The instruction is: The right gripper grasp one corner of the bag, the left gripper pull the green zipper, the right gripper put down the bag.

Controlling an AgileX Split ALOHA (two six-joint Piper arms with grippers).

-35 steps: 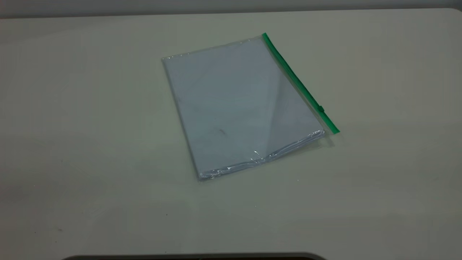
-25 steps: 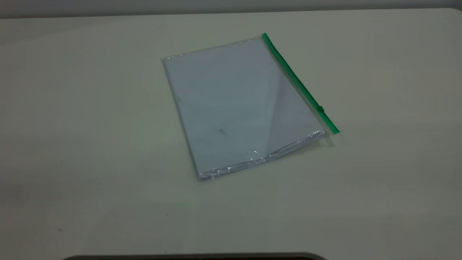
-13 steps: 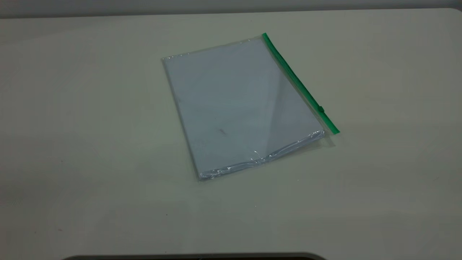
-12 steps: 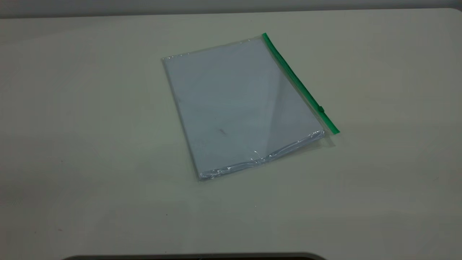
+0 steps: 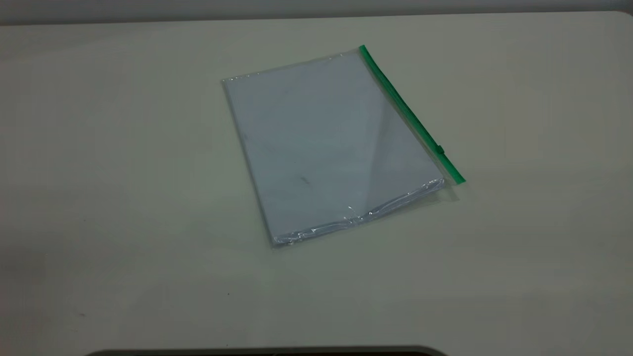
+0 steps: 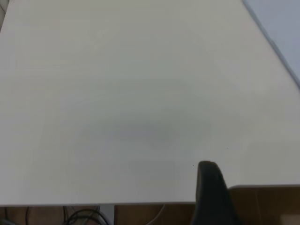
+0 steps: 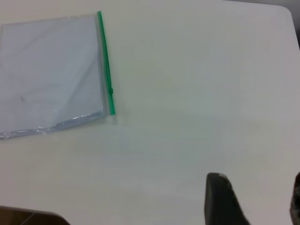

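Pale, matte and off-white, the counter (image 5: pixel 123 198) fills nearly every view, with a grey wall strip along its far edge and a dark curved edge at the near side. Lying flat toward the middle is the bag (image 5: pixel 321 148), its green zipper (image 5: pixel 410 114) along the right-hand long edge, the darker slider (image 5: pixel 439 149) near the closer end. Nothing touches the bag. Only the wrist views show the arms: the right gripper (image 7: pixel 255 199) hovers over bare counter well apart from the bag (image 7: pixel 47 70), its two fingers spread. One finger (image 6: pixel 213 192) of the left gripper shows, though it is open; a bag corner (image 6: pixel 281 23) lies far off.
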